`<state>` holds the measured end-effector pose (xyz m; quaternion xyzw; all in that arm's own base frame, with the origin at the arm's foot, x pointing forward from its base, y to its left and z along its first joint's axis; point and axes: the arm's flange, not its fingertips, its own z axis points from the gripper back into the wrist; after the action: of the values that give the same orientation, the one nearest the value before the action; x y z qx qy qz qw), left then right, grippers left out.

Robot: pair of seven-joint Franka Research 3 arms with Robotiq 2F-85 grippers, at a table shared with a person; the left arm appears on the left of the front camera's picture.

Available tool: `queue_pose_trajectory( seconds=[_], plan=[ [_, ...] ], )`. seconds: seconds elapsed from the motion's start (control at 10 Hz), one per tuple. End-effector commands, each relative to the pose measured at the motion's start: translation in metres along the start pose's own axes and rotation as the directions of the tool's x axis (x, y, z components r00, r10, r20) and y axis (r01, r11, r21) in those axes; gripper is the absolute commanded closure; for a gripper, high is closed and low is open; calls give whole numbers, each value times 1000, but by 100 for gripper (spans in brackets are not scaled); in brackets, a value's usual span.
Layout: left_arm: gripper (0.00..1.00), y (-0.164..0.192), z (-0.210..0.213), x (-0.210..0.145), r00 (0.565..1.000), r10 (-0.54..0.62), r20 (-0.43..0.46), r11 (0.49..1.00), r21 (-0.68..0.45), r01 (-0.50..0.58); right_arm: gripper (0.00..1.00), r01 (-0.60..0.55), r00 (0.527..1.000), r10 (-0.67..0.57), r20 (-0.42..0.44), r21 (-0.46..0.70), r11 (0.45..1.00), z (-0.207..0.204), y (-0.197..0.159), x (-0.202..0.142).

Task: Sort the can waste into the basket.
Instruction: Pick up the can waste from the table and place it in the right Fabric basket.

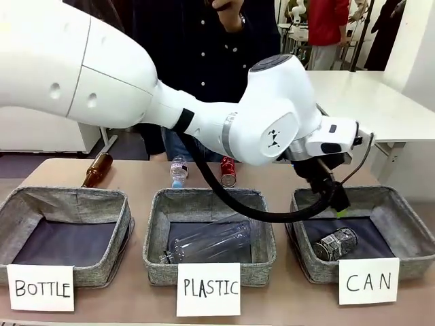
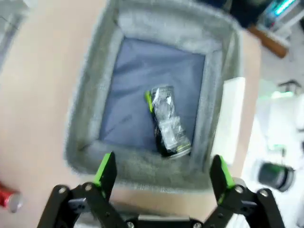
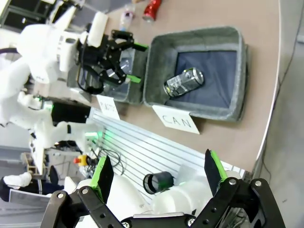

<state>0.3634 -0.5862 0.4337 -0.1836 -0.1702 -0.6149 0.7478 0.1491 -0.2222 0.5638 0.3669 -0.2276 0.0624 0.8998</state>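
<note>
A dark, dented can (image 1: 335, 244) lies on its side in the grey basket (image 1: 401, 204) behind the white "CAN" card (image 1: 368, 281). My left arm reaches across the table, and my left gripper (image 1: 331, 198) hangs open just above the basket's back left corner, holding nothing. In the left wrist view the open left gripper (image 2: 164, 164) looks down at the dark can (image 2: 167, 121) on the basket's (image 2: 85, 109) lining. A red can (image 1: 228, 171) lies on the table behind the middle bin. My right gripper (image 3: 157, 164) is open high above the table, away from the basket (image 3: 156, 66) and dark can (image 3: 184, 81).
The "PLASTIC" bin (image 1: 156, 255) holds a clear plastic bottle (image 1: 211, 241). The "BOTTLE" bin (image 1: 102, 272) stands at the left. A brown glass bottle (image 1: 97, 170) and a small plastic bottle (image 1: 179, 170) lie behind the bins. A person (image 1: 197, 41) stands at the far side.
</note>
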Motion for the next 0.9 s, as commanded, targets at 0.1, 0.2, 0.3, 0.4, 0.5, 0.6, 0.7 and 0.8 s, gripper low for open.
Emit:
queue_pose_trajectory(
  seconds=[0.1,0.2,0.3,0.4,0.5,0.6,0.7,0.8],
  plan=[
    [0,11,52,-94,983,113,-144,989,-74,-125,0,0,1000,0,0,0,1000,0,0,0],
    [0,26,77,-140,971,203,-126,967,-129,-219,0,3,1000,-3,25,-7,1000,-17,10,14],
    [0,39,102,-182,948,309,-76,936,-155,-318,0,-50,999,50,0,22,998,-45,24,26],
    [0,48,130,-228,908,418,-13,889,-198,-413,0,-79,996,80,-26,58,995,-79,39,37],
    [0,55,161,-270,843,533,75,839,-179,-514,0,-104,993,112,-41,155,982,-114,55,43],
    [0,59,203,-314,762,619,188,784,-201,-587,0,-108,990,131,-56,305,946,-148,72,44],
    [0,58,241,-351,690,660,298,751,-227,-620,0,-74,991,115,-74,418,905,-173,85,44],
    [0,56,274,-383,616,705,352,708,-288,-645,0,1,992,64,-108,513,859,-194,98,41]
  ],
)
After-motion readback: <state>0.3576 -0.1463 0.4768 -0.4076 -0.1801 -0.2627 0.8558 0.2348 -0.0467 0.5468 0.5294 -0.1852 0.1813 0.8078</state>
